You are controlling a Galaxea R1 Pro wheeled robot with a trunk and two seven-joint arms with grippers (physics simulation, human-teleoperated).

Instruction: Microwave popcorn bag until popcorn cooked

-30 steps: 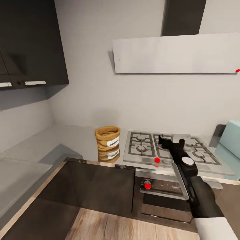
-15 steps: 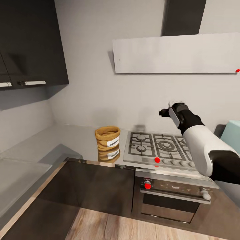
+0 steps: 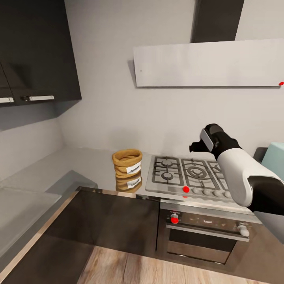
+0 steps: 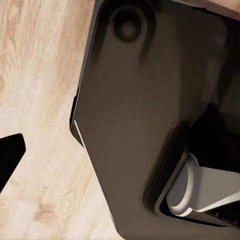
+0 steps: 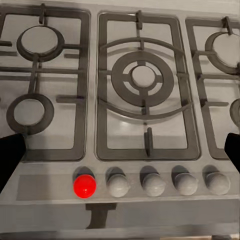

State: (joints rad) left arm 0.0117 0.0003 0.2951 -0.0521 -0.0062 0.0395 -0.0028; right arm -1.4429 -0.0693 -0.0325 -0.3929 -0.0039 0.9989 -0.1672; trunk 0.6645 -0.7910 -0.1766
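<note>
The popcorn bag, a squat tan sack with a white label, stands upright on the grey countertop just left of the gas hob. The popcorn itself is hidden. A pale mint corner of the microwave shows at the right edge. My right gripper hangs above the middle of the hob, well right of the bag. It is open, with its dark fingertips far apart at the edges of the right wrist view and nothing between them. My left gripper hangs low over the wood floor, with one black fingertip showing.
The steel gas hob has black grates and a row of knobs, one of them red. Below it is a dark built-in oven. A flat white hood hangs above, with dark wall cabinets at the left. My dark base stands on the floor.
My right arm swung up from low in front of the hob to a raised pose above it, then dipped slightly. The bag has not moved.
</note>
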